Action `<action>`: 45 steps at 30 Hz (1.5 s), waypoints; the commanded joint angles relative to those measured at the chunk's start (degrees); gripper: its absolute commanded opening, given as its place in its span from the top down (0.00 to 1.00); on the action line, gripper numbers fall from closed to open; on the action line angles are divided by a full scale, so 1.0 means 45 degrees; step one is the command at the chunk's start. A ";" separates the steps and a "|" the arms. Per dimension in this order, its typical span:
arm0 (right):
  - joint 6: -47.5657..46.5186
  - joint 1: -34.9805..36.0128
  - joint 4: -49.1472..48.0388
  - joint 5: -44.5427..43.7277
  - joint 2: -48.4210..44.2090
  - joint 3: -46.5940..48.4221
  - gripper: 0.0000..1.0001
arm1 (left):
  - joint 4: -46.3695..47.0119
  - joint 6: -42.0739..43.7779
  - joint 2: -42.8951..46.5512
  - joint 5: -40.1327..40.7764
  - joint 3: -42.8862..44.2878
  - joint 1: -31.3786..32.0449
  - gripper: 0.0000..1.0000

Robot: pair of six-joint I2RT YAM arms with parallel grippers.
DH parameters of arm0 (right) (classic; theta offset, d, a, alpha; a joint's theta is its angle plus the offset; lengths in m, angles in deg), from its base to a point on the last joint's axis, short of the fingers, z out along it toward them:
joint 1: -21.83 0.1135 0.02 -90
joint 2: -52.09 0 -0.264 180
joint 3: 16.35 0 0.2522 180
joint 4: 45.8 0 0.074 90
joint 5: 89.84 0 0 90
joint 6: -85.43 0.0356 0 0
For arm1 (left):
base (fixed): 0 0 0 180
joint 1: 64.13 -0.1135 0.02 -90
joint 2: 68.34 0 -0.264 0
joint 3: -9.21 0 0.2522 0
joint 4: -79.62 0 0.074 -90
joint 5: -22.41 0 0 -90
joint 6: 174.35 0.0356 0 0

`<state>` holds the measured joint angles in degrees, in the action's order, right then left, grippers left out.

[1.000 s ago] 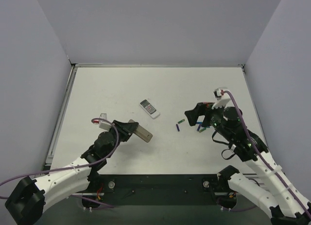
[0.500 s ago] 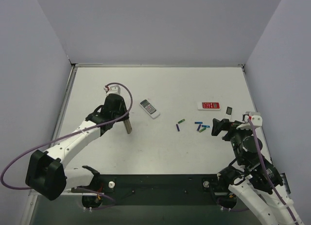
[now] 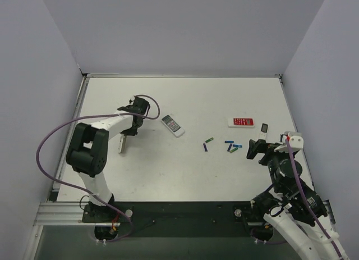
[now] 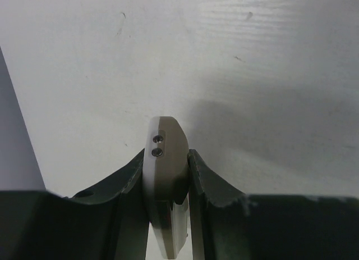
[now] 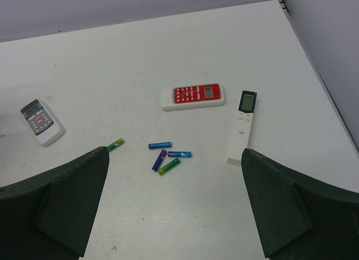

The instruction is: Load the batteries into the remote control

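Grip on the remote control (image 4: 166, 135) is edge-on. The left gripper (image 4: 166, 159) pinches its front and back faces, a narrow end toward the wrist camera, over the left part of the table (image 3: 185, 97), probably to keep the battery bay reachable. The right gripper (image 3: 257, 149) hangs spread wide and holds nothing, near the batteries (image 5: 179, 154), but not placed to pick one. Six batteries lie loose, as far as the overhead view shows. There are four remotes in all: the held one, a white grey-screened remote (image 3: 173, 125), a red remote (image 5: 192, 96) and a slim white remote (image 5: 242, 127).
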<state>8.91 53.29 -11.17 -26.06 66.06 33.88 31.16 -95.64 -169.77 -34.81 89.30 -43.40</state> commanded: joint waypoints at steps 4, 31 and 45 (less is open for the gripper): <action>-0.0123 0.0000 -0.0008 -0.0326 -0.0079 0.0060 0.02 | 0.0484 0.1474 -0.2438 0.1819 0.1237 -0.0369 0.91; -0.0670 0.0000 0.0754 -0.1341 -0.0469 0.0548 0.01 | 0.0912 -0.1338 0.1868 -0.3354 -0.0285 -0.0190 0.16; -0.0690 0.0020 0.1282 -0.3314 -0.1210 0.0744 0.00 | 0.4195 -0.3566 1.3209 -0.6975 -0.5069 -0.3220 0.12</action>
<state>5.43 53.31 -5.77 -35.94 62.52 35.98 44.91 -108.88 -123.78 -64.02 69.50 -57.39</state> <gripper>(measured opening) 0.994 0.873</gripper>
